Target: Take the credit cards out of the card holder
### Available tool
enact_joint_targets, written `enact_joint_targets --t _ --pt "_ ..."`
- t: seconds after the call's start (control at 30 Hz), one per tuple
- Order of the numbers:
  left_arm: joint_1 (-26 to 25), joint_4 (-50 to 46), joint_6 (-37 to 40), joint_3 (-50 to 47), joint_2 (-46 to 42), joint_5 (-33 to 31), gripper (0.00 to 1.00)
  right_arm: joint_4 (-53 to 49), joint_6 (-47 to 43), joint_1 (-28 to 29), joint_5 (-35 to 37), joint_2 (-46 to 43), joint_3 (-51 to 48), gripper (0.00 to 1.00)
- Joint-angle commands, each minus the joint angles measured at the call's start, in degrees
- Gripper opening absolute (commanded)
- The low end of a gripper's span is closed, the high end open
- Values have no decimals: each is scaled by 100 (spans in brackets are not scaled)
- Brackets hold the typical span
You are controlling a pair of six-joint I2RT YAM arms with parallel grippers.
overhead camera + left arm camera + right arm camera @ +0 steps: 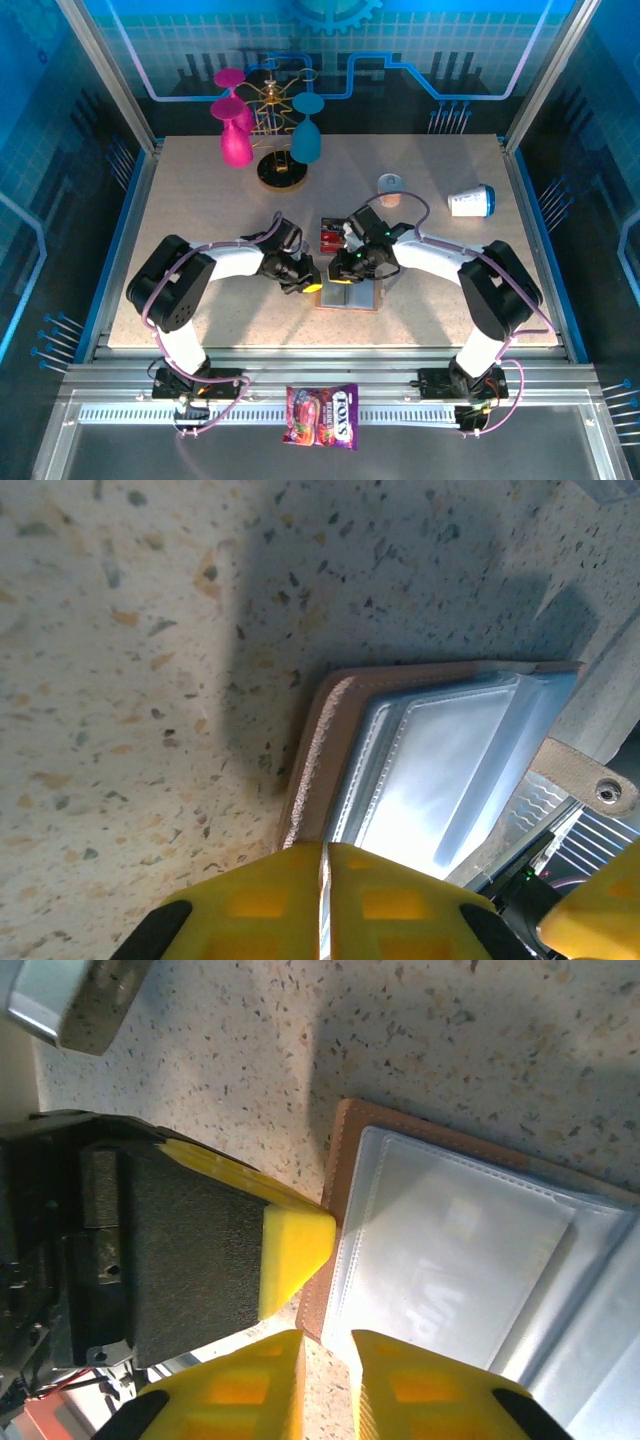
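Left end effector (325,865) seemingly pinches card holder (430,760), lying crosswise; right end effector (327,1350) slightly parted.

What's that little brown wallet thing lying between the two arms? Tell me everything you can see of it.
The card holder lies open and flat on the speckled table. Its outside is tan, leather-like, with a stitched rim and rounded corners; inside are clear, grey-blue plastic pockets, faint lettering showing through one. A tan strap with a metal snap sticks out at one side. The left gripper, jaws shut, meets its rim; the right gripper stands at a corner.
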Motion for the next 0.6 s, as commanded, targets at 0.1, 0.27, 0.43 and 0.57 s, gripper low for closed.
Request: enact_joint_targets --t 0.1,0.27,0.43,0.57 --pt "-43 -62 -145 -170 55 13 11 -191 102 120 -51 259 125 25" --pt "-33 -78 -145 -254 9 17 11 -293 98 137 -46 395 181 25" --pt "15 -62 -159 -384 -93 -11 11 -435 72 170 -2 487 252 28" --pt "53 -69 -140 -384 -115 4 11 -467 64 189 45 548 292 30"
